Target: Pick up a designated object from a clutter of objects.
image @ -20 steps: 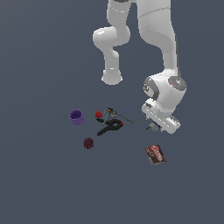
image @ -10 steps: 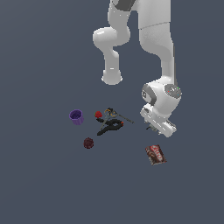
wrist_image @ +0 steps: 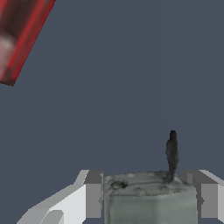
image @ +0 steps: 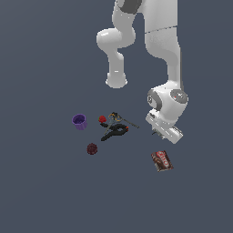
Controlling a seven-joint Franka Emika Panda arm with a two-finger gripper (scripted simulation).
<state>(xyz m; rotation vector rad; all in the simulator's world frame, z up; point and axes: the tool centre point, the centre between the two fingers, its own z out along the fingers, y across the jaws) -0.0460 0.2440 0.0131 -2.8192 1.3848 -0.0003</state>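
In the wrist view a light-grey blocky item (wrist_image: pixel 151 201), the designated object, sits between my gripper's (wrist_image: pixel 148 186) two fingers (wrist_image: pixel 92 194), which press on both its sides. A thin dark stalk stands up from its far edge. In the exterior view my gripper (image: pixel 155 133) hangs a little above the floor, to the exterior view's right of the clutter; the item is only a small dark speck there. The clutter holds a purple cup (image: pixel 79 121), a red ball (image: pixel 102 119), a dark-red ball (image: pixel 92 148) and a black-handled tool (image: pixel 114 132).
A red-brown flat box (image: pixel 162 160) lies on the floor just below my gripper in the exterior view; its red edge shows in the wrist view (wrist_image: pixel 22 39). The arm's white base (image: pixel 116 81) stands behind the clutter.
My wrist and gripper have shifted slightly down and toward the exterior view's left, closer to the red-brown box. The clutter has not moved.
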